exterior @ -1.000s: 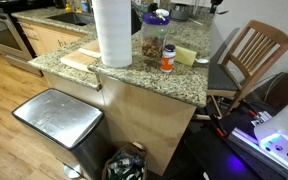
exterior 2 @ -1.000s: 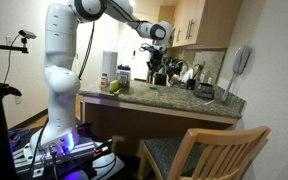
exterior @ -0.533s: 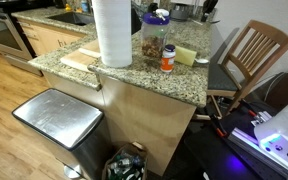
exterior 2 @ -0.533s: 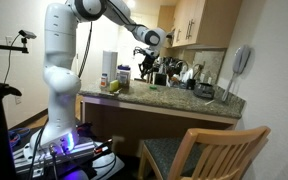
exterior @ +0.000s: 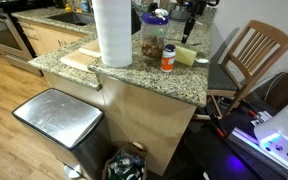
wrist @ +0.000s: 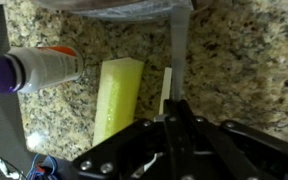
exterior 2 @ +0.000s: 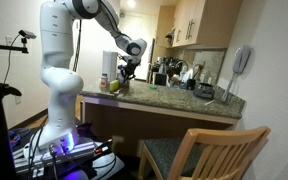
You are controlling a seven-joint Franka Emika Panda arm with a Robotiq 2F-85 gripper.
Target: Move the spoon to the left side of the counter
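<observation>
Kitchen setting, wood cabinets behind. Speckled beige-grey granite counter (exterior: 144, 80) on a light wood base. Steel-lidded trash bin (exterior: 56, 115) on the floor against that base. Wooden chair (exterior: 252, 50) at the counter's far side.

On the counter, in an exterior view:
- paper towel roll (exterior: 112, 30), upright near the corner;
- flat board (exterior: 76, 60), just beside the roll;
- clear jar (exterior: 154, 35) with a blue lid, behind the bottle;
- small bottle (exterior: 167, 58), upright, orange label;
- yellow sponge (exterior: 187, 54), just beside the bottle.

Claw (exterior: 185, 33) suspended over the sponge end of this group, pointing down, clear of the granite. Carried by a white arm (exterior 2: 64, 50) bent over the counter's end.

Wrist view: claw fingers drawn together on the spoon (wrist: 178, 50), a thin grey strip running out from the fingertips. Spoon held above the counter, alongside the sponge but apart from it, far end near the jar's base. Bowl of the spoon not discernible. Purple-capped bottle on the sponge's other side.
</observation>
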